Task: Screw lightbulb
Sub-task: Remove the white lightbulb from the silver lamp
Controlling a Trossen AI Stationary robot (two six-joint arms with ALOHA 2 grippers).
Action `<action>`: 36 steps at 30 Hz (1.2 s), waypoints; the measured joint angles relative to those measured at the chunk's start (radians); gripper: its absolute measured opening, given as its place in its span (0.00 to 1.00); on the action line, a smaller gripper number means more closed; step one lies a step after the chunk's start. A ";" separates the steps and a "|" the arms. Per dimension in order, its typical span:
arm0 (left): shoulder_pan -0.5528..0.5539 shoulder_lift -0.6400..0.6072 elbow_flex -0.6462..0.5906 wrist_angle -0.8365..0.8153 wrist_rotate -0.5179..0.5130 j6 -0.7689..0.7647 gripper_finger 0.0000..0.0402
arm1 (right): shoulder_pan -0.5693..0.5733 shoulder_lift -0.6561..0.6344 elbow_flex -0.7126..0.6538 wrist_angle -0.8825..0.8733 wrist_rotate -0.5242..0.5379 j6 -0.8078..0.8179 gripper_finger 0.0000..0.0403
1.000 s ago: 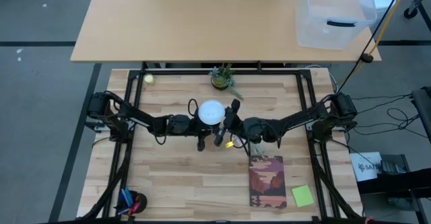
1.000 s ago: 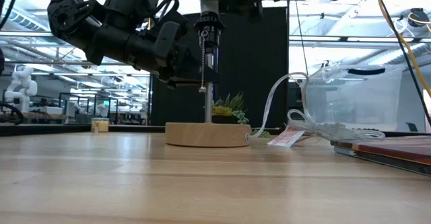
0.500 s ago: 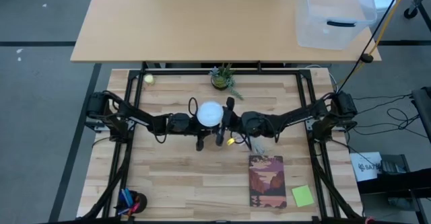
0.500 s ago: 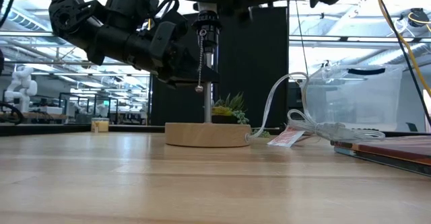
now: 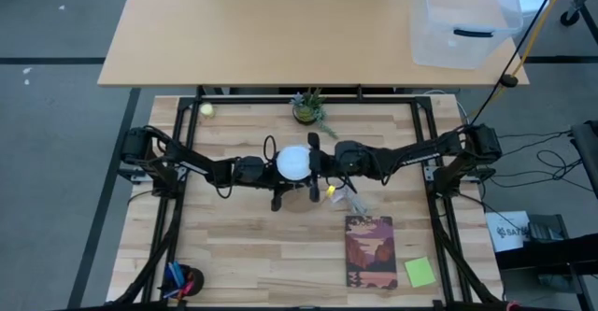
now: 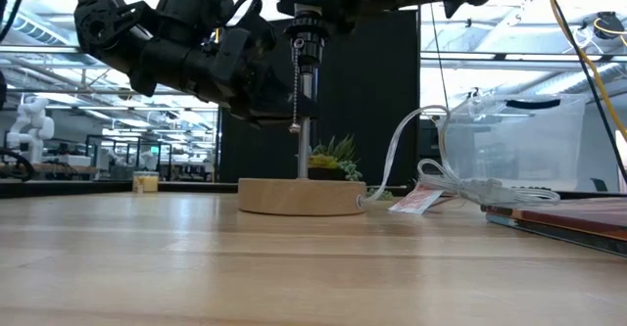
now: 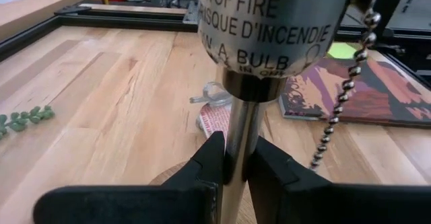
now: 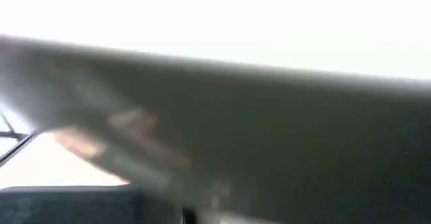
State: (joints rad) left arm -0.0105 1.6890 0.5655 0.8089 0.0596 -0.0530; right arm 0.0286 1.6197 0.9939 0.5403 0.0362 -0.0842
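A lamp stands mid-table on a round wooden base [image 6: 302, 197], with a metal stem [image 7: 237, 126], a silvery socket [image 7: 269, 22] and a bead pull chain [image 6: 294, 91]. The white lightbulb [image 5: 296, 162] sits on top of the socket, globe up, and fills the right wrist view [image 8: 215, 22]. My left gripper [image 7: 236, 158] comes from the table's left and is shut on the stem below the socket [image 6: 279, 96]. My right gripper [image 5: 314, 162] comes from the right at the bulb's height, its fingers at the bulb's neck, under the globe. My left gripper pinches the lamp's metal stem [image 7: 234, 173] between its two fingers, just below the socket. The fingers come slanting down from the table's left and lie across the upright stem. The lamp stands on its wooden base. My right gripper has the bulb's neck between its two fingers, coming level from the table's right. One finger [image 5: 312, 143] shows on the far side. The bulb stands upright over the socket; where the pads meet it is hidden.
A small potted succulent [image 5: 308, 108] and a yellow-green ball [image 5: 206, 109] sit near the far edge. The lamp's clear cord and red tag [image 6: 421, 197] lie right of the base. A book [image 5: 371, 250], a green note [image 5: 420, 272] and a pen cup [image 5: 182, 281] are near the front.
My right gripper has barely shifted but closed further, turning about its own axis, its fingers swinging round the bulb's neck. The pull chain has swung a little. The lamp base has stayed put.
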 joint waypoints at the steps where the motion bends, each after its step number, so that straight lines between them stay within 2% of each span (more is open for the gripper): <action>1: 0.000 0.000 0.000 0.004 0.017 0.002 0.11 | -0.006 -0.004 0.000 -0.009 -0.021 -0.001 0.35; 15: -0.004 0.000 0.000 0.008 0.148 0.033 0.11 | -0.091 -0.006 0.000 -0.003 -0.426 -0.053 0.37; 22: -0.006 0.000 -0.003 0.006 0.153 0.037 0.11 | -0.087 -0.008 0.000 0.004 -0.436 -0.063 0.41; 31: -0.007 0.000 -0.003 0.006 0.133 0.040 0.11 | -0.072 -0.021 0.000 0.013 -0.424 -0.005 0.61; 36: -0.007 0.000 -0.003 0.005 0.129 0.036 0.11 | -0.068 -0.048 0.001 -0.030 -0.400 0.003 0.65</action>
State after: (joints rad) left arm -0.0174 1.6890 0.5625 0.8143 0.1885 -0.0166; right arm -0.0396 1.5721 0.9951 0.5100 -0.3640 -0.0813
